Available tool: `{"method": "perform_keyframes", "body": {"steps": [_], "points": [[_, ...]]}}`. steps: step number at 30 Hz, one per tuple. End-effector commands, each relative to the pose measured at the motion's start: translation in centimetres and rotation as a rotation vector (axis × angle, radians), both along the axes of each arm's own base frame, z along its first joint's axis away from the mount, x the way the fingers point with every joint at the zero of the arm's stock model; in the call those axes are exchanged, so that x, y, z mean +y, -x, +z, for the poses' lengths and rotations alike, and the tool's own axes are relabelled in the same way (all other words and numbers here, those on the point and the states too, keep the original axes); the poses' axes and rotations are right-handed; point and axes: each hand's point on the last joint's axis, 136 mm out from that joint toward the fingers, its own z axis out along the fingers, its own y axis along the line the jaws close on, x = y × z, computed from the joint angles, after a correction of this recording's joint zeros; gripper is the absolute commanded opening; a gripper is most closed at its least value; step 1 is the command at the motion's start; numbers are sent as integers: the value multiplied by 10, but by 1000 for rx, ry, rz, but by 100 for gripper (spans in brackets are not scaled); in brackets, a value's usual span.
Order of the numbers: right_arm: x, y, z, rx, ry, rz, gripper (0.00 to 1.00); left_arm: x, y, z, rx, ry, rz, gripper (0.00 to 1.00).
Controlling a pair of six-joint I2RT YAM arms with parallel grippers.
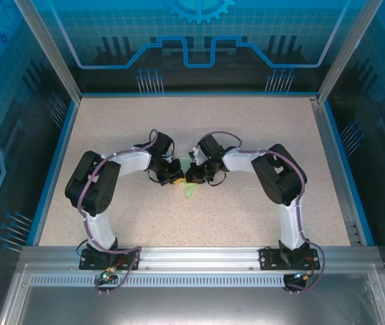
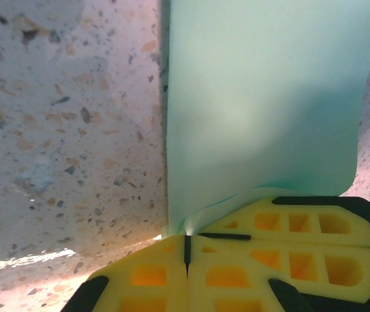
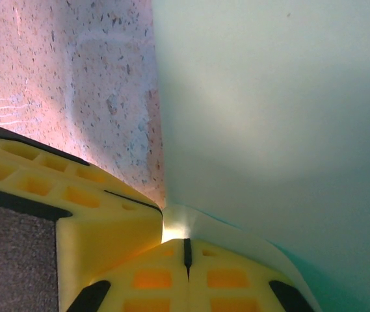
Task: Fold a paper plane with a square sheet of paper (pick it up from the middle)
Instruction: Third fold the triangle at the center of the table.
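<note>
As the left gripper (image 2: 186, 246) and right gripper (image 3: 186, 252) each stand clamped on the square sheet of paper (image 1: 189, 184), at the middle of the table (image 1: 260, 135), folding appears partly done, with no finished dart yet formed.

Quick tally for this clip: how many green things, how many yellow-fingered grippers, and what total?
green paper sheet: 1
yellow-fingered grippers: 2, the left gripper and the right gripper, each shut on the sheet
Total: 3
</note>
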Motion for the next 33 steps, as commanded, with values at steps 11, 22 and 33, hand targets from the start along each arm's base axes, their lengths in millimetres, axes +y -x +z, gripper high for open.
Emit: {"method": "perform_keyframes", "body": {"steps": [11,22,33], "points": [[-9,0,-5,37,42,-23,0,10,5,-28,56,-90,2,0],[-10,0,28,-16,-11,-27,0,16,10,-30,64,-118,0,0],[-21,4,-5,40,72,-49,0,13,7,-25,49,-107,-5,0]]}}
